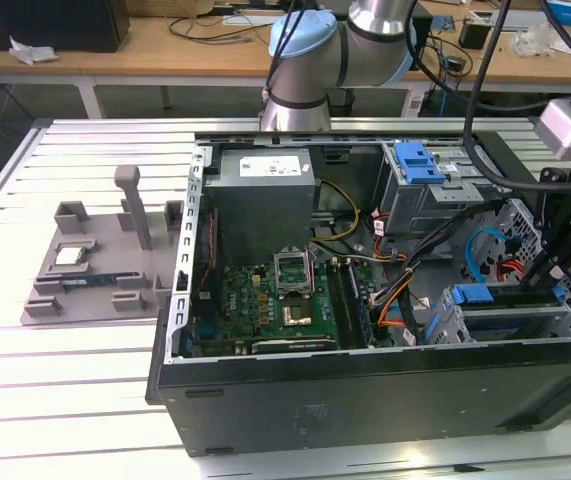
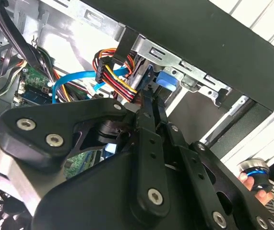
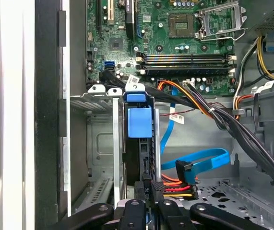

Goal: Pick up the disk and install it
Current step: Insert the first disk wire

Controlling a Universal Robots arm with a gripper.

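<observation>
The disk (image 3: 139,153) stands on edge in the silver drive cage (image 3: 98,103) at the case's front corner, with its blue bracket tab (image 3: 139,122) at the far end. In the exterior view the blue bracket (image 1: 471,295) shows in the cage at the lower right. My gripper (image 3: 145,184) hangs over the disk's near end by the red-and-yellow power plug (image 3: 175,188). Its fingers (image 2: 146,103) lie close together, tips against the disk's edge, and I see nothing clamped between them. In the exterior view the gripper (image 1: 543,285) reaches down into the case's right end.
Blue data cables (image 3: 201,160) and black cable bundles (image 3: 232,124) cross the floor beside the cage. The motherboard (image 1: 275,305) lies mid-case, the power supply (image 1: 265,200) behind it. A second cage with a blue clip (image 1: 417,162) stands at the back. A grey fixture (image 1: 90,265) sits outside.
</observation>
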